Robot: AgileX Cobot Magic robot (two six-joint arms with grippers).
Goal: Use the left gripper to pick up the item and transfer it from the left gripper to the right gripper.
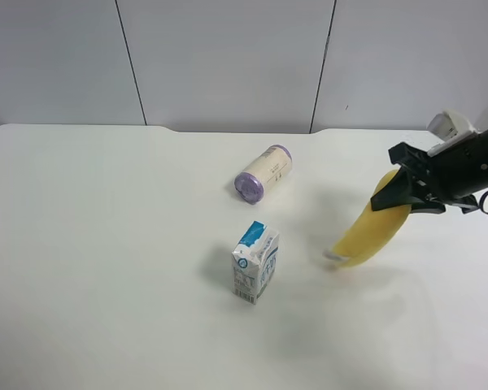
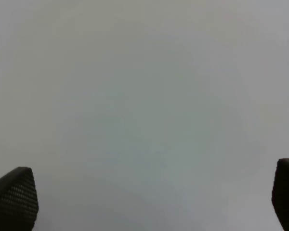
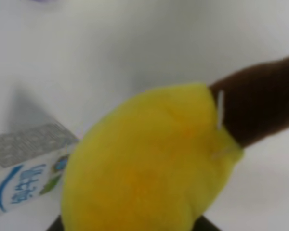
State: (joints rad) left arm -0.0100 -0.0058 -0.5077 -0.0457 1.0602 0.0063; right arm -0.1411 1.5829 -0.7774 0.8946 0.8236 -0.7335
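Above the white table (image 1: 106,244), the black right gripper (image 1: 388,185) clenches the soft yellow plush banana (image 1: 368,234), which I judge needs steady pressure; the black left gripper (image 2: 151,169) gapes empty.

Plush banana (image 1: 370,230): soft, yellow, brown stem tip (image 3: 260,103) w/ small white tag beside it. Hangs slanted in the air, upper end clamped in right gripper (image 1: 397,193) (black pointed claw), tag end lowest. Left gripper (image 2: 149,199): black textured fingertips (image 2: 14,197) spread wide, nothing btwn them.
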